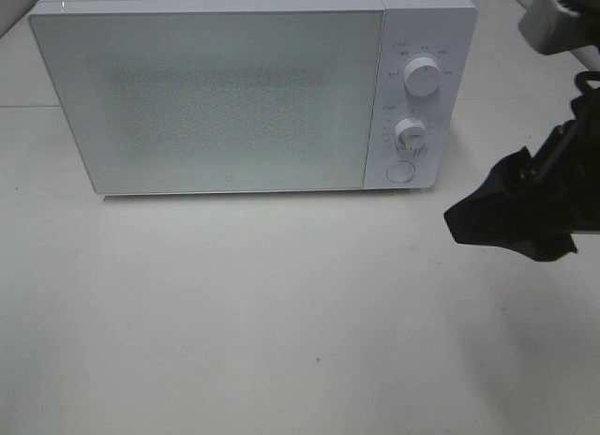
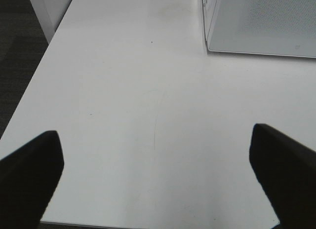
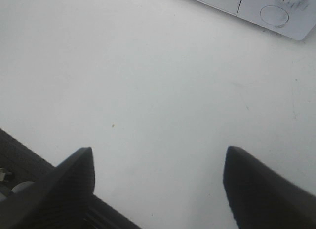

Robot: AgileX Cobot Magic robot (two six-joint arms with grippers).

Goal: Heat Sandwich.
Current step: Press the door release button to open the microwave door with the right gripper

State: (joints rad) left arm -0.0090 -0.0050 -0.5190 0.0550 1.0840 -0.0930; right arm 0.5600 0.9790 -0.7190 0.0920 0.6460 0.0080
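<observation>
Microwave [image 1: 225, 97] sits at the back of the bench [image 1: 281, 313], door [image 1: 202, 97] shut. I cannot tell where the sandwich is; none of my views shows it. Left fingers [image 2: 29, 174] spread wide over bare bench, holding nothing, the microwave's corner ahead of them. Right fingers [image 3: 256, 189] also stand well apart and hold nothing, above the bench near the round button [image 1: 400, 172].

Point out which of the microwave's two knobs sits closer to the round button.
The lower knob, directly above the round button; the upper knob sits farther up, with the lower one between them.
</observation>
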